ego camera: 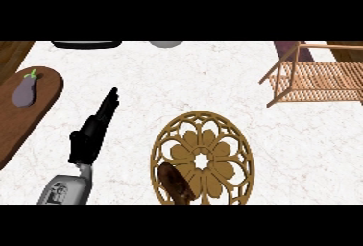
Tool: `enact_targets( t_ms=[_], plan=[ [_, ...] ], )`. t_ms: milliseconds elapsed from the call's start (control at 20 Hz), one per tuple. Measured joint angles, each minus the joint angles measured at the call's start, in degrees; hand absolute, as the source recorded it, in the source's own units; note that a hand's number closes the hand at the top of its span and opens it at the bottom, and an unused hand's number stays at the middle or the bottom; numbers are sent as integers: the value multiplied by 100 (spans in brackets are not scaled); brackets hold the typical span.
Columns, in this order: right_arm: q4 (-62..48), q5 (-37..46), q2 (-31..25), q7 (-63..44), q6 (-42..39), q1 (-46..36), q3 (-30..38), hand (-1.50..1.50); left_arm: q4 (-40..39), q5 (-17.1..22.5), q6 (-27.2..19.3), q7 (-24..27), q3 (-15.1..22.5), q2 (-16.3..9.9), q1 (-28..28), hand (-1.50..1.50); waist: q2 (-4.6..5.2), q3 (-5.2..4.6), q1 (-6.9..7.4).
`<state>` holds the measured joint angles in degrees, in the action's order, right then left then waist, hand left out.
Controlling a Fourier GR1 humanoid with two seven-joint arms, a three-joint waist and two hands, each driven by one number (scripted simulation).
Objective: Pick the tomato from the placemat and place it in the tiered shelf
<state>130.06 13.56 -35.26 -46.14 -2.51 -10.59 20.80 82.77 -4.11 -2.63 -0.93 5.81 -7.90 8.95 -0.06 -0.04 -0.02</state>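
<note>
Left hand (96,132) on the white table (177,91), fingers straight. A dark brown, oval object (175,182) lies on the round placemat's (202,158) lower left; wooden shelf (315,77) at upper right.

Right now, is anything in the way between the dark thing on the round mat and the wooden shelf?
Nothing visible is. From the dark brown lump, only the placemat and white counter lie before the tiered shelf.

tan floral cutout placemat (202,156), purple eggplant (25,90) w/ green stem, white marbled counter (177,86), pale wood slatted shelf (322,79)
</note>
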Motion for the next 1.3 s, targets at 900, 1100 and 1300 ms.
enact_targets(
  t_ms=[900,1100,1300],
  plan=[
    [-2743,579,-872,1201,155,-1716,347,150,-124,-154,99,10,-182,115,184,0,13,3,36],
    [-3321,978,-864,1559,413,-2013,84,150,-2,-222,87,-78,-122,183,136,0,13,2,58],
    [-3911,1332,-843,1952,685,-2220,-72,150,-57,-199,182,37,-204,133,75,0,15,2,56]
  ],
)
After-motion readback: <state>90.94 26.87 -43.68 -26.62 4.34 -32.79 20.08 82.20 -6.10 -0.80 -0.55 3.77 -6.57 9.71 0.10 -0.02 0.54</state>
